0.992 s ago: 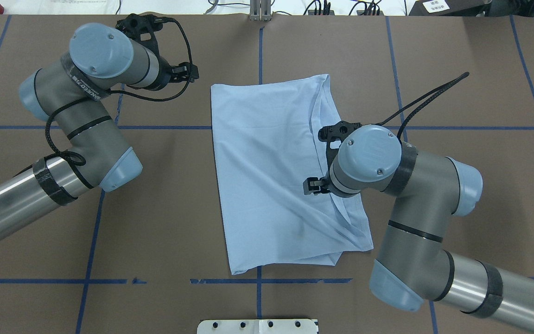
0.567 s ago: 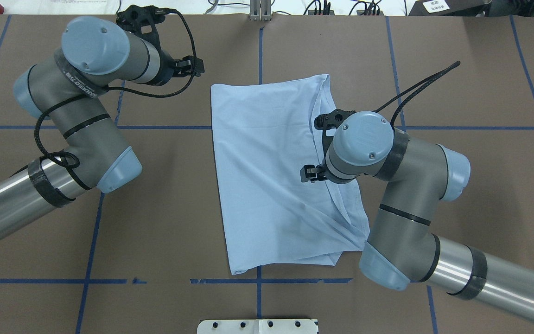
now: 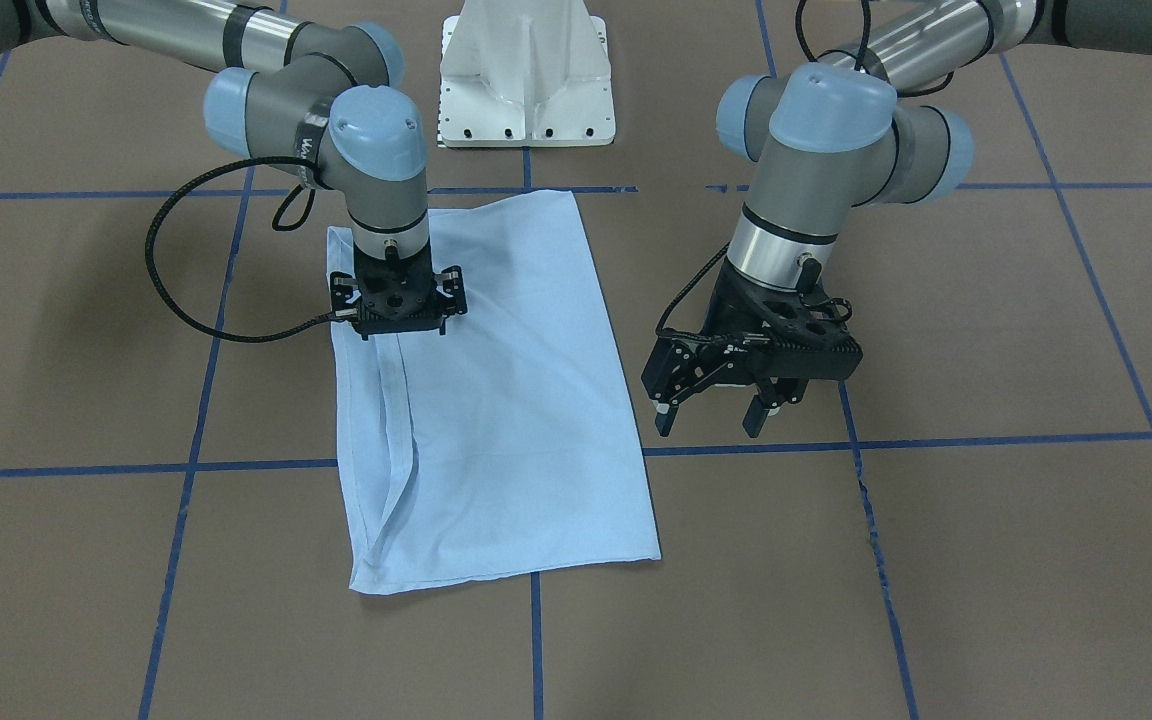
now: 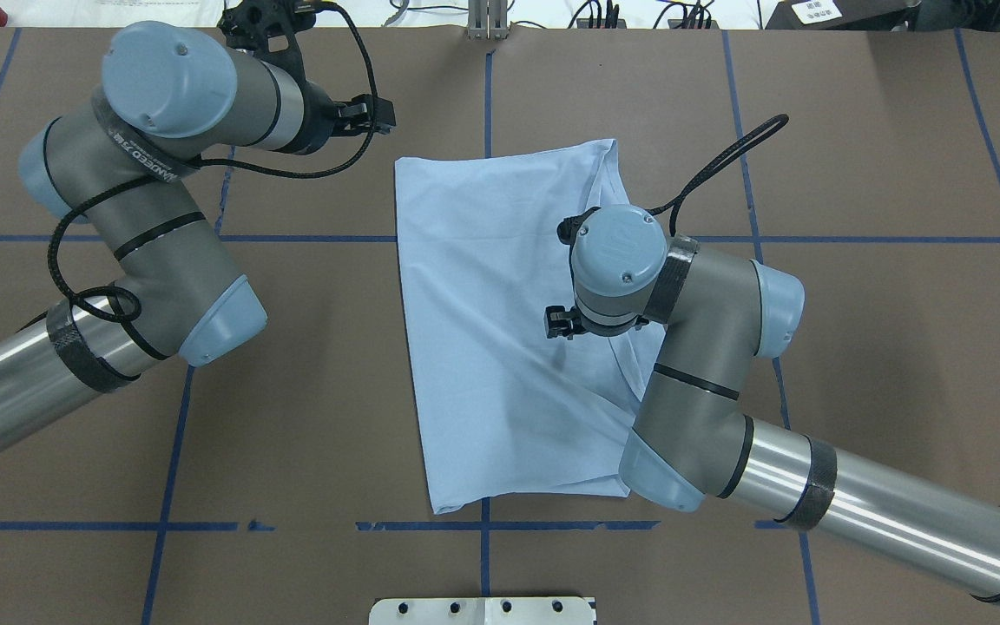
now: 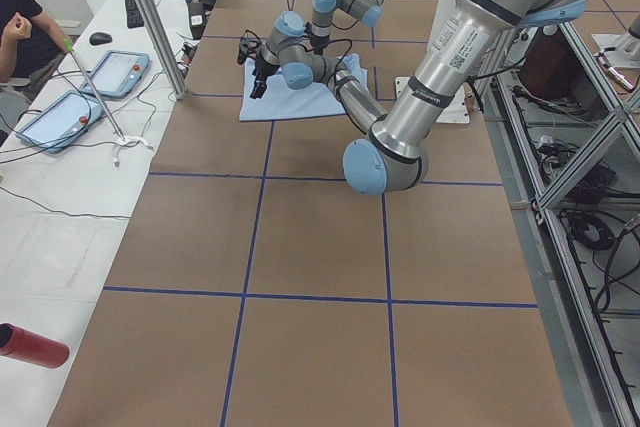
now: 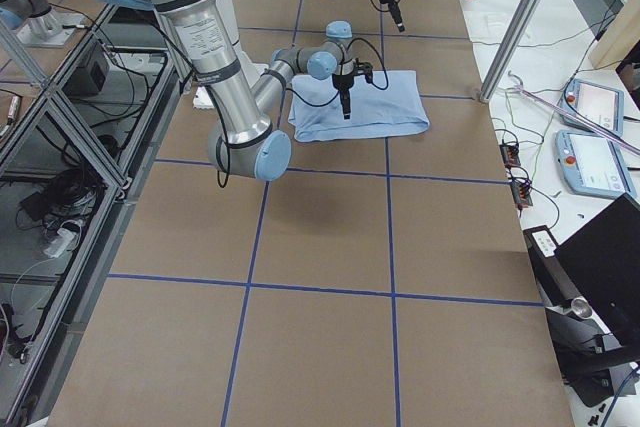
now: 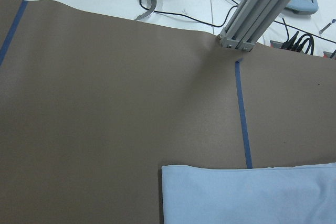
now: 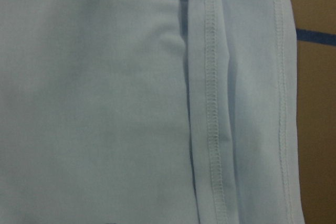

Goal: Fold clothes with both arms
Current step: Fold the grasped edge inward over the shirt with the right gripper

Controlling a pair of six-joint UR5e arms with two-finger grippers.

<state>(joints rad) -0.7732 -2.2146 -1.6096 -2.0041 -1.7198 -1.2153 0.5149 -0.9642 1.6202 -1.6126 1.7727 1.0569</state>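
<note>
The light blue T-shirt (image 4: 491,304) lies folded into a long rectangle on the brown table, print hidden; it also shows in the front view (image 3: 496,400). My right gripper (image 3: 398,325) points straight down right over the shirt's hemmed side fold. It is open, and the right wrist view shows cloth and seams (image 8: 210,103). My left gripper (image 3: 711,415) hangs open and empty over bare table beside the shirt's far corner. The left wrist view shows that corner (image 7: 247,198).
The white pedestal base (image 3: 526,75) stands at the robot's edge of the table. Blue tape lines (image 4: 161,236) cross the table. An aluminium post (image 4: 487,17) and cables sit at the far edge. An operator (image 5: 25,17) and tablets are at a side table.
My right arm has swung its wrist left, further in over the shirt. My left arm has shifted slightly toward the far edge. The shirt has not moved.
</note>
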